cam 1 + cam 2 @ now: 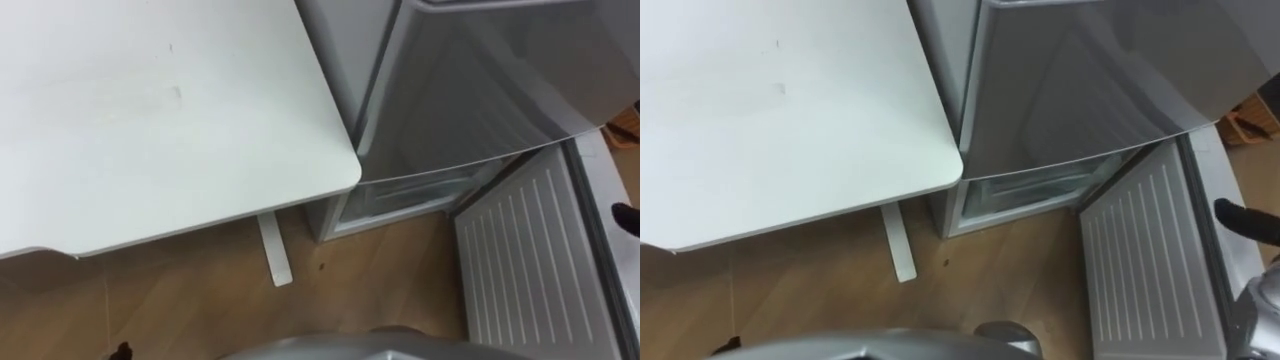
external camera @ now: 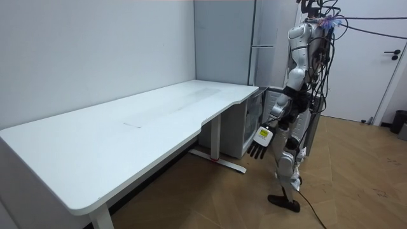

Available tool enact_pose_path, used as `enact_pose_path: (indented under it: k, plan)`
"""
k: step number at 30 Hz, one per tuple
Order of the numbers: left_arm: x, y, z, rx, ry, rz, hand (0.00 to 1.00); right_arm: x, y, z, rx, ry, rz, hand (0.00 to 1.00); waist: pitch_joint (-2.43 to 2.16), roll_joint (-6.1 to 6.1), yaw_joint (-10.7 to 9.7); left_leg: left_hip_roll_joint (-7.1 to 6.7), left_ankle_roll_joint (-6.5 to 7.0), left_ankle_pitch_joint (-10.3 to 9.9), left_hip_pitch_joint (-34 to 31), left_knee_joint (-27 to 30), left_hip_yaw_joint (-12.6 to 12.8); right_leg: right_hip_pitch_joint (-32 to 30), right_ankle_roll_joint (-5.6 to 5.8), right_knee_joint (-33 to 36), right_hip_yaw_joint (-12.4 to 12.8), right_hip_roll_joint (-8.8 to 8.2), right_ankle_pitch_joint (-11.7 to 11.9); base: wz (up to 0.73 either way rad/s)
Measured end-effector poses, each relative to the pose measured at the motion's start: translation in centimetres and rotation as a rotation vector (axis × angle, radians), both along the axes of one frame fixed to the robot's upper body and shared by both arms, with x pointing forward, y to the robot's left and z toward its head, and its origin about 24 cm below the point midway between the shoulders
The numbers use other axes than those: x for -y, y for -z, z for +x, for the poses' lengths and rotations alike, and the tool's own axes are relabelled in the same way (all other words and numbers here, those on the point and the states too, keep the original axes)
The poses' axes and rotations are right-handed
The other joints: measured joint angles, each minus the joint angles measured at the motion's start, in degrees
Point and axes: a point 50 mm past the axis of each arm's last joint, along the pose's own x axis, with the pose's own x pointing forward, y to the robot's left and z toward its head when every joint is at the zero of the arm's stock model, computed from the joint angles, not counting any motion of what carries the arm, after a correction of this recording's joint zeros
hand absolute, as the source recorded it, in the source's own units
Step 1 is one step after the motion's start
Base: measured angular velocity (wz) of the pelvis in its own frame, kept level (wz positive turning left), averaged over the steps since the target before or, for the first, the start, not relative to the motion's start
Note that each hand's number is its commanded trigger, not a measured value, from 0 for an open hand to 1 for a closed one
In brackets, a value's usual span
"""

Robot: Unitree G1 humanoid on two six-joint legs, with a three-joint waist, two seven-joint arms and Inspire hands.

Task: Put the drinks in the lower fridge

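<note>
While the robot stands at the lower fridge (image 1: pixel 1030 190) beside the desk (image 1: pixel 790 110), the door (image 1: pixel 1140 260) is swung wide; left hand (image 2: pixel 259 141) hangs loose-fingered; right hand (image 1: pixel 1245 218) by the door's edge, grip untellable.

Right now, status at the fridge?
Left hand open, hanging empty. Right hand beside the door. Lower fridge door open. Desk close on left.

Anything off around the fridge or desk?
Nothing stands out. The lower fridge door is swung wide open to the robot's right, which suits the task; the desk and floor show no spill or damage.
</note>
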Motion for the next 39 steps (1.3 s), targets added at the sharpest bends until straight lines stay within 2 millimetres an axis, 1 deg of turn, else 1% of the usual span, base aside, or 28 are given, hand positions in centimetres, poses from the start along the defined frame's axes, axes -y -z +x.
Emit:
enact_pose_path:
  k: [5, 7, 9, 13, 14, 16, 18, 20, 22, 26, 28, 30, 33, 37, 39]
  plan:
    - [-0.4, -0.2, -0.8, -0.017, -0.016, 0.013, 0.0, 1.1, 0.4, -1.6, 0.004, 0.107, 0.028, 0.0, -0.14, 0.26, -0.08, 0.01, -0.03, 0.02, 0.04, 0.21, -0.09, -0.04, 0.0, -0.07, -0.1, 0.02, 0.0, 0.0]
    - [-0.4, -0.2, -0.8, -0.019, -0.015, 0.015, 0.0, 1.2, 0.5, -1.8, -0.009, 0.117, 0.026, 0.0, -0.16, 0.16, -0.28, 0.01, -0.03, 0.02, 0.06, 0.36, -0.15, 0.03, 0.0, -0.07, -0.21, 0.0, 0.0, 0.0]
    - [-0.5, -0.2, -0.3, -0.016, -0.006, 0.019, 0.0, 1.6, 1.0, -2.1, -0.043, 0.142, 0.044, 0.0, -0.23, 0.08, -0.34, 0.02, -0.03, 0.02, 0.04, 0.63, -0.35, 0.16, 0.0, -0.06, -0.13, -0.01, 0.0, 0.0]
    - [-0.6, -0.3, -0.1, -0.013, 0.001, 0.009, 0.0, 2.2, 1.7, -2.3, -0.085, 0.185, 0.081, 0.0, -0.13, 0.25, -0.66, 0.06, -0.03, 0.02, -0.01, 0.95, -0.2, 0.23, -0.08, 0.08, -0.04, -0.01, 0.05, 0.0]
    - [-0.6, -0.2, -0.1, -0.015, 0.005, 0.0, 0.0, 2.5, 1.8, -2.6, -0.099, 0.191, 0.085, 0.0, 0.01, 0.32, -0.72, 0.06, -0.03, 0.02, -0.01, 0.95, -0.21, 0.22, -0.09, 0.18, -0.04, -0.01, 0.06, 0.0]
    - [-0.6, -0.2, -0.3, -0.02, 0.007, -0.008, 0.0, 3.1, 1.6, -2.8, -0.1, 0.218, 0.098, 0.0, 0.05, 0.49, -1.05, 0.07, -0.04, 0.0, -0.13, 0.71, -0.39, 0.21, -0.1, 0.19, -0.18, -0.03, 0.07, 0.02]
    - [-0.9, -0.4, -0.3, -0.027, 0.012, -0.013, 0.0, 4.1, 1.2, -3.1, -0.094, 0.266, 0.118, 0.0, 0.08, 1.04, -1.52, 0.09, -0.08, 0.02, -0.29, 0.63, -0.94, 0.21, -0.1, 0.04, -0.46, 0.0, 0.06, 0.07]
    - [-1.5, -0.6, 0.0, -0.025, 0.018, -0.002, 0.0, 4.6, 1.1, -3.7, -0.081, 0.308, 0.148, 0.0, 0.05, 1.12, -1.41, 0.14, -0.22, 0.12, -0.5, 0.67, -1.1, 0.17, -0.13, -0.11, -0.78, 0.04, 0.04, 0.07]
    - [-1.8, -0.7, 0.1, -0.03, 0.019, 0.003, 0.0, 4.6, 1.2, -3.8, -0.055, 0.323, 0.176, 0.0, 0.02, 1.3, -1.42, 0.2, -0.29, 0.17, -0.51, 0.8, -1.05, 0.13, -0.2, -0.38, -0.76, 0.13, 0.08, 0.0]
    - [-1.9, -0.8, 0.7, -0.017, 0.031, -0.016, 0.0, 4.2, 2.0, -4.3, -0.042, 0.314, 0.26, 0.0, -0.31, 2.11, -1.42, 0.18, -0.28, 0.17, -0.7, 0.7, -1.06, 0.13, -0.25, -0.82, -0.76, 0.15, 0.15, 0.0]
    - [-1.8, -0.9, 1.0, -0.008, 0.037, -0.023, 0.0, 4.0, 2.4, -4.6, -0.043, 0.321, 0.294, 0.0, -0.33, 2.47, -1.43, 0.18, -0.28, 0.17, -0.91, 0.72, -1.11, 0.05, -0.25, -0.91, -0.82, 0.14, 0.15, 0.0]
    - [-1.8, -0.9, 1.1, -0.008, 0.04, -0.031, 0.0, 3.8, 2.9, -5.0, -0.054, 0.33, 0.335, 0.0, -0.27, 2.72, -1.43, 0.17, -0.28, 0.17, -0.92, 0.72, -1.12, 0.05, -0.25, -0.93, -0.83, 0.14, 0.15, 0.0]
    - [-1.8, -0.9, 1.0, -0.01, 0.042, -0.039, 0.0, 3.7, 3.1, -5.3, -0.051, 0.344, 0.351, 0.0, -0.25, 3.21, -1.35, 0.18, -0.29, 0.18, -0.81, 0.76, -1.24, 0.22, -0.25, -0.94, -0.84, 0.15, 0.15, 0.0]
    - [-1.8, -0.9, 0.9, -0.022, 0.041, -0.051, 0.0, 3.5, 3.4, -5.5, -0.065, 0.339, 0.369, 0.0, -0.21, 3.16, -1.15, 0.22, -0.29, 0.18, -0.41, 0.83, -1.32, 0.58, -0.3, -0.94, -0.85, 0.17, 0.18, 0.0]
    - [-1.9, -0.9, 0.8, -0.033, 0.04, -0.056, 0.0, 3.2, 3.8, -5.8, -0.067, 0.346, 0.392, 0.0, -0.12, 3.01, -1.04, 0.24, -0.29, 0.18, -0.02, 0.84, -1.28, 1.06, -0.3, -1.06, -0.93, 0.17, 0.18, 0.0]
